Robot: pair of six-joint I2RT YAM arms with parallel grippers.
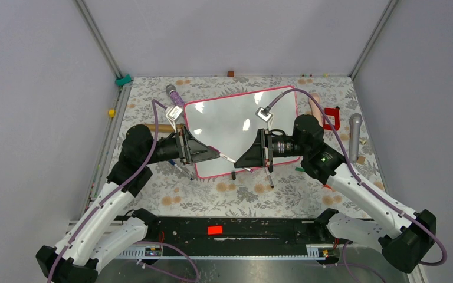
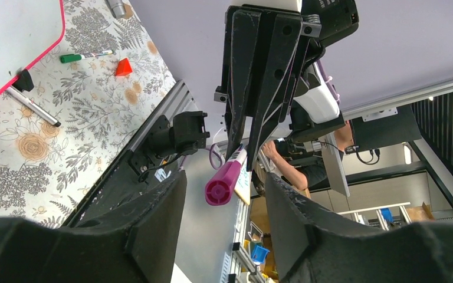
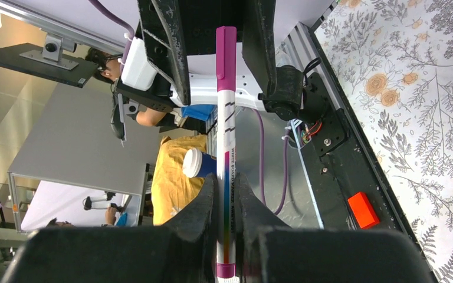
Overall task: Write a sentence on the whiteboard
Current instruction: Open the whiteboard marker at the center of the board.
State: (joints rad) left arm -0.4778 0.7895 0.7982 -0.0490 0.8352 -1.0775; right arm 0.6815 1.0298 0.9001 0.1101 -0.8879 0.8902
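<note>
Left end effector (image 2: 225, 174), own wrist view: nearest the lens. Its two dark fingers stand apart, one on each side of the cap, with a gap showing on both sides.
Marker (image 2: 221, 187): the magenta capped end points straight at the lens. The long axis runs away toward the right end effector (image 2: 243, 154), which clamps the barrel.
Whiteboard (image 2: 12, 41): only a corner shows, top left, well apart from the marker. A green pen (image 2: 85, 56) lies on the counter (image 2: 94, 124) near it.
Hidden here: most of the barrel, behind the right fingers.

Right end effector (image 3: 225, 184), own wrist view: its fingers are pressed together on the white barrel.
Marker (image 3: 225, 118): runs straight ahead, its cap at the far end between the fingers of the left end effector (image 3: 224, 76).
Hard to make out: whether those fingers touch the cap.

Whiteboard (image 1: 236, 118), top view: lies slightly askew on the floral counter (image 1: 283, 194). It is bare apart from glare, and no sentence shows.
Axis: the arms face each other over the board's near edge. The marker (image 1: 229, 158) bridges them, at a clear slant to that edge.
Coming move, as a judgement: a handover, with the left end effector (image 1: 212, 154) pinching the cap and the right end effector (image 1: 243, 159) then letting go.
Nearer arm: both tips hang about equally near the board, and the right one holds the marker.
</note>
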